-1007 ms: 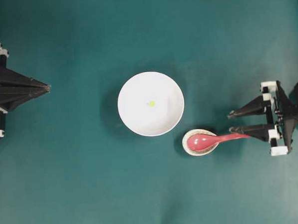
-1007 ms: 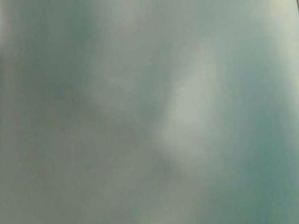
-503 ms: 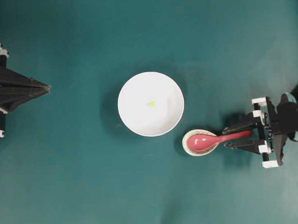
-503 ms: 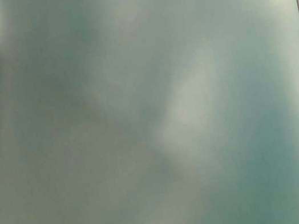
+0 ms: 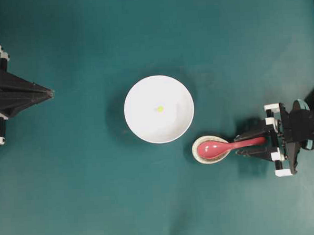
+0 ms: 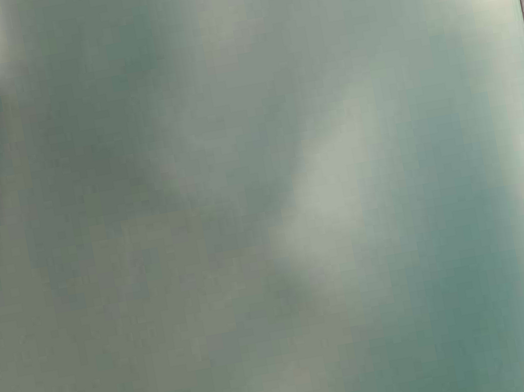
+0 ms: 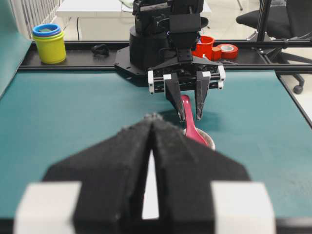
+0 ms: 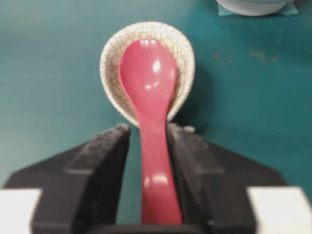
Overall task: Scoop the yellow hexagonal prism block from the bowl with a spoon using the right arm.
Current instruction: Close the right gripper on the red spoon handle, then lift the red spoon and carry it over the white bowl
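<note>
The right arm's black two-finger gripper (image 8: 148,146) stands apart astride the handle of the glossy pink-red soup spoon (image 8: 148,92) — likely stiff, slippery, best pinched mid-handle. The tiny yellow hexagonal block (image 5: 159,109) sits in the white bowl (image 5: 141,123) — well apart.

No readable text, label, brand, number or sign shows in any view; nothing on the table or behind it carries legible writing.
</note>
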Controlling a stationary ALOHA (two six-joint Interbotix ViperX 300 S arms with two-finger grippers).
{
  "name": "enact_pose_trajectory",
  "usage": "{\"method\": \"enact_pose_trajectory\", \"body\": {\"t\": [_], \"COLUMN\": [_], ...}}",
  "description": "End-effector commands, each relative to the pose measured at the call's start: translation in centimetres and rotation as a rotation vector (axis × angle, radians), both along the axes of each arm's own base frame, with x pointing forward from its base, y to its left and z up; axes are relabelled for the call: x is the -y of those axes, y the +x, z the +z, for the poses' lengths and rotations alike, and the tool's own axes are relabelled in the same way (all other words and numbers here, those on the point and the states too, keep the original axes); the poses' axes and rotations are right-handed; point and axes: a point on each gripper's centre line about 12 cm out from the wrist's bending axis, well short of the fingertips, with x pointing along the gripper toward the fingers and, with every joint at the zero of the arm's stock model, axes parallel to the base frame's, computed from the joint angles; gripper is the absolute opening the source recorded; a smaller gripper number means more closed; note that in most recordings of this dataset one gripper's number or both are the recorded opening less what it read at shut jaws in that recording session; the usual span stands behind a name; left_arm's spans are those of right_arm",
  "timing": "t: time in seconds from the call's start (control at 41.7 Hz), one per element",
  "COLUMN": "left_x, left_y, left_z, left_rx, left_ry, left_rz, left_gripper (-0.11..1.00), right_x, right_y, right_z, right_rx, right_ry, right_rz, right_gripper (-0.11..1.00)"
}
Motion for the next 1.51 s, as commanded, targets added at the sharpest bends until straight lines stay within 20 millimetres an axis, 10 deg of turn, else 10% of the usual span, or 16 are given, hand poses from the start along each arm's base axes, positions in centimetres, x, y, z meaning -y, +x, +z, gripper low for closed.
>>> {"method": "enact_pose_trajectory", "body": {"t": [0.0, 0.12, 0.959, 1.486], "left_x": [0.0, 0.0, 0.0, 0.0], "left_y": [0.2, 0.2, 0.1, 0.0], "left_z": [0.7, 0.6, 0.3, 0.4], "left_rx": [0.017, 0.015, -0.021, -0.023], "left_ry": [0.002, 0.005, 0.002, 0.005], "left_rz": [0.000, -0.001, 0.000, 0.000], "left_gripper": [0.00, 0.00, 0.00, 0.00], "right_x": [-0.3, -0.3, 2.2, 8.8], "right_y": [0.3, 0.3, 6.1, 9.6], "right_z": [0.3, 0.5, 10.6, 14.4], "right_rx": [0.017, 0.025, -0.156, -0.339], "right_ry": [0.012, 0.014, 0.085, 0.133], "right_rz": [0.003, 0.003, -0.001, -0.104], "right_gripper": [0.39, 0.22, 0.22, 0.22]}}
